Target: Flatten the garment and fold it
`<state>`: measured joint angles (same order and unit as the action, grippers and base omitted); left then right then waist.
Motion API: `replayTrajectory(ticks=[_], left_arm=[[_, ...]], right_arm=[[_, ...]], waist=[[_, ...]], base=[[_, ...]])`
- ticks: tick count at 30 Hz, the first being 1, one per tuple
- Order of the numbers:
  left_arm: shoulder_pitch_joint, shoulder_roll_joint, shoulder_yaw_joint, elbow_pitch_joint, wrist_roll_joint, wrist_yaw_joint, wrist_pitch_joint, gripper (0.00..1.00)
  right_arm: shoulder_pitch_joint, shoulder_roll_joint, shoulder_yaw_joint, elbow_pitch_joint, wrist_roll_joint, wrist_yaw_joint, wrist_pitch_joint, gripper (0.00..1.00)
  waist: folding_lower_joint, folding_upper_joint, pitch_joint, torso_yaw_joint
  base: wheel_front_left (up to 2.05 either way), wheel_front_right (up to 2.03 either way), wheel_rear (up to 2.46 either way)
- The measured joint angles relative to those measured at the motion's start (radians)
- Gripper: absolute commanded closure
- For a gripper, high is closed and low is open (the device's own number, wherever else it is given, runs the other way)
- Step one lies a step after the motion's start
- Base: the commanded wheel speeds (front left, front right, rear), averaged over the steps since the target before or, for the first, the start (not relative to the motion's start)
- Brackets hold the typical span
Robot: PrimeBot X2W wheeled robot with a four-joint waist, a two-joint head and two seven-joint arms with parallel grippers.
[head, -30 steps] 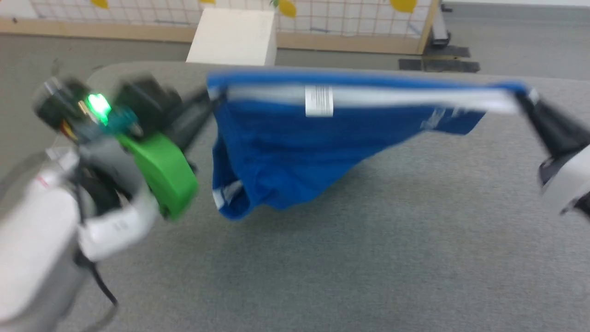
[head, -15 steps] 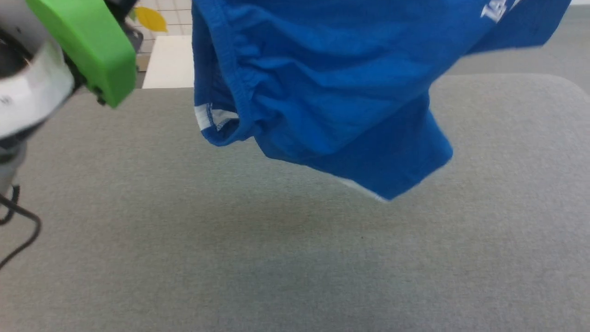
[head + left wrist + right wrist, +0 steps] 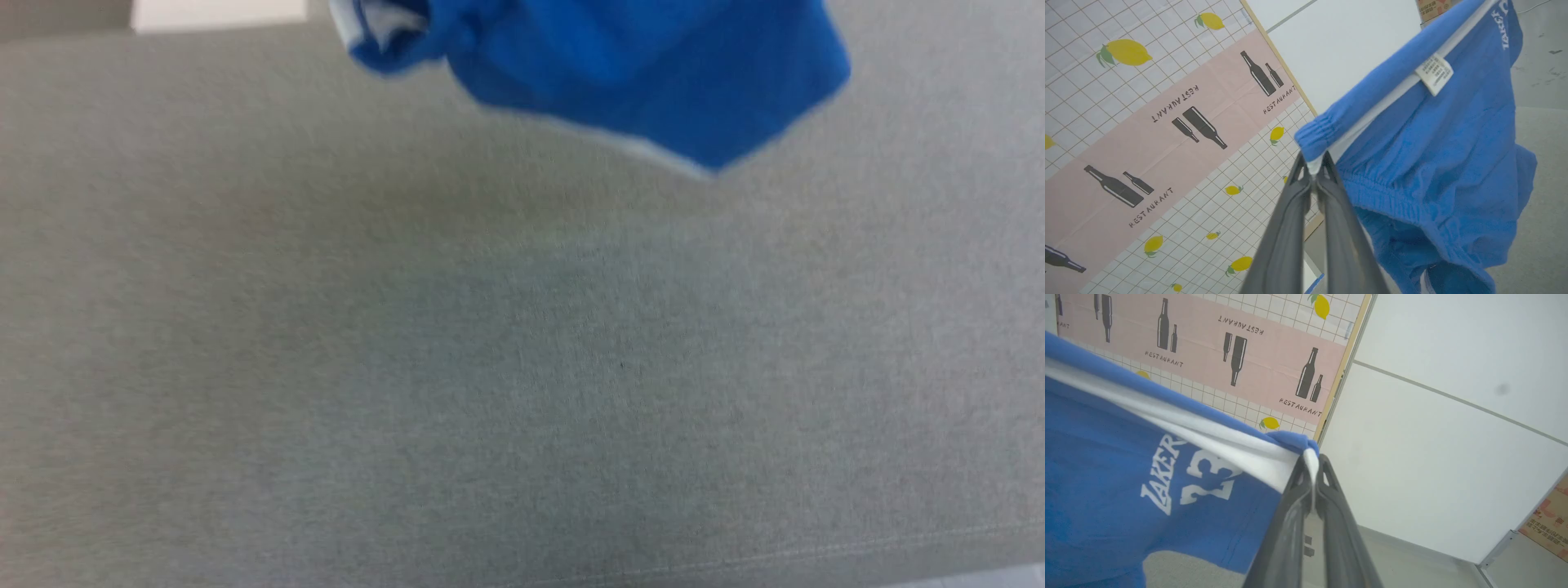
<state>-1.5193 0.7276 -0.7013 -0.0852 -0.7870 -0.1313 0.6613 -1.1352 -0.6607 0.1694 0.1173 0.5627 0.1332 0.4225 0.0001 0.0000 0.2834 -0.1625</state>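
Observation:
The royal-blue shorts [image 3: 645, 73] hang in the air above the grey table [image 3: 522, 367]; in the head view their lower hems show at the top edge. In the left wrist view my left gripper [image 3: 1312, 169] is shut on one end of the shorts [image 3: 1433, 163], pinching the waistband's end at the white side stripe, with the small white label [image 3: 1434, 73] further along. My right gripper [image 3: 1311, 465] is shut on the other end of the shorts [image 3: 1126, 465], beside the white "LAKERS 23" print [image 3: 1188, 477]. The cloth is stretched taut between both grippers.
A white box [image 3: 216, 12] stands beyond the table's far edge. A partition with lemon and bottle prints [image 3: 1147, 134] and a plain white wall [image 3: 1453, 416] rise behind. The table's near edge [image 3: 816, 563] runs along the bottom.
The head view has tilted down, so the shorts slid up that picture and both arms left it. The shorts hang higher above the table than one second ago, still held at both ends.

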Motion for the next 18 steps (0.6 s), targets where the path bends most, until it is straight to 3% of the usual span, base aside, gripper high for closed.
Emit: replayTrajectory(ticks=[4,11,18], left_arm=[[-0.166,-0.006,-0.092,0.116,0.009,0.000,-0.038,1.00],[-0.394,-0.062,-0.204,0.352,0.060,-0.001,-0.225,1.00],[-0.455,-0.104,-0.277,0.514,0.066,-0.001,-0.384,1.00]], right_arm=[[-0.177,0.016,0.069,0.155,-0.039,0.001,-0.116,1.00],[-0.433,0.083,0.113,0.416,-0.123,0.009,-0.325,1.00],[-0.515,0.143,0.136,0.592,-0.143,0.009,-0.467,1.00]], waist=[[0.0001,0.0000,0.102,-0.020],[0.0002,0.0000,0.260,-0.053],[0.0001,0.0000,0.365,-0.072]], base=[[0.00,0.00,0.00],[0.00,0.00,0.00],[0.00,0.00,0.00]])
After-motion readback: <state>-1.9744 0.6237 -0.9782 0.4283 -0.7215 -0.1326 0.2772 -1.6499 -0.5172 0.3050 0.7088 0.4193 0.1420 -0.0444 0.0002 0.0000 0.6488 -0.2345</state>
